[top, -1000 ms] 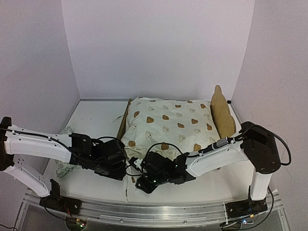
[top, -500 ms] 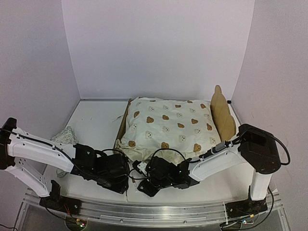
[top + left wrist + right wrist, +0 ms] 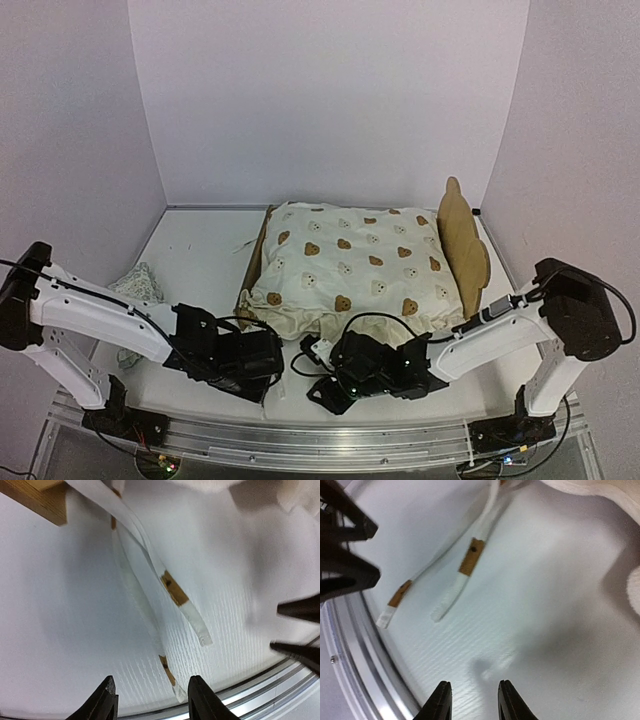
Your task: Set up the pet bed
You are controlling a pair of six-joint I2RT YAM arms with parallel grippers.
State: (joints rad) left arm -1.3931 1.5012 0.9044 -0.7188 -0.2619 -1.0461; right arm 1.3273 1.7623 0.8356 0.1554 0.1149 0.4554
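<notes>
The pet bed [image 3: 463, 235] stands mid-table, its plywood headboard on the right, and a wood corner [image 3: 42, 499] shows in the left wrist view. A cream bear-print cover [image 3: 350, 265] lies over it. Two white ties [image 3: 176, 592] [image 3: 470, 560] trail from the cover's near corner onto the table. My left gripper [image 3: 270, 380] [image 3: 152, 702] is open, low over the tie ends, with nothing pinched. Facing it, my right gripper [image 3: 325, 390] [image 3: 472, 702] is open over bare table, the ties ahead of it.
A small pale ruffled pillow [image 3: 135, 285] lies at the left of the table, behind the left arm. The aluminium rail [image 3: 320, 440] of the near table edge runs just below both grippers. Purple walls close in the back and sides.
Both grippers have drawn back from the cover's near corner toward the front edge of the table. The right one has also shifted right. The ties now lie loose between them.
</notes>
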